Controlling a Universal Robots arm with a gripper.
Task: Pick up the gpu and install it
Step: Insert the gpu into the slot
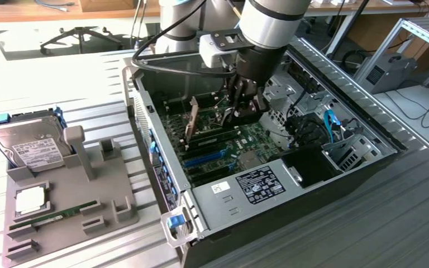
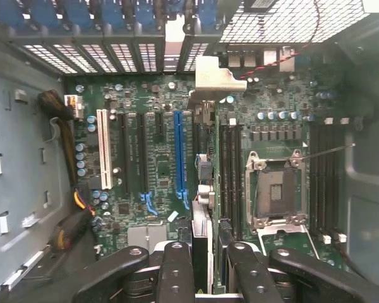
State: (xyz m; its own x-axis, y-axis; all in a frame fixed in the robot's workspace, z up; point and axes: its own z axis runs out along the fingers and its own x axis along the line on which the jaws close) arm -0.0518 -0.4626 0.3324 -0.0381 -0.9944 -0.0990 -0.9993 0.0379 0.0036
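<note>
Black two-fingered gripper (image 1: 238,111) on the silver arm reaches down inside the open black-and-silver computer case (image 1: 363,120), clamped on the gpu (image 1: 192,124), a thin dark circuit card held upright on edge over the green motherboard (image 1: 233,146).

In the wrist view the card (image 2: 203,189) is seen edge-on between the black fingers (image 2: 177,271), its silver metal end bracket (image 2: 215,79) pointing toward the perforated rear wall of the case. It stands just beside the long blue expansion slot (image 2: 179,148), on the side toward the empty silver processor socket (image 2: 276,189). Whether its lower edge is seated in a slot cannot be told; the fan face is hidden.

Writing: a black label (image 1: 260,185) with white print lies on the case's silver power supply, text too small to read. The white label on the boxy silver hard drive (image 1: 29,142), standing in the grey holder tray (image 1: 73,218) at the exterior view's left, is likewise unreadable. A narrow green RAM stick (image 1: 54,215) lies in that tray.
</note>
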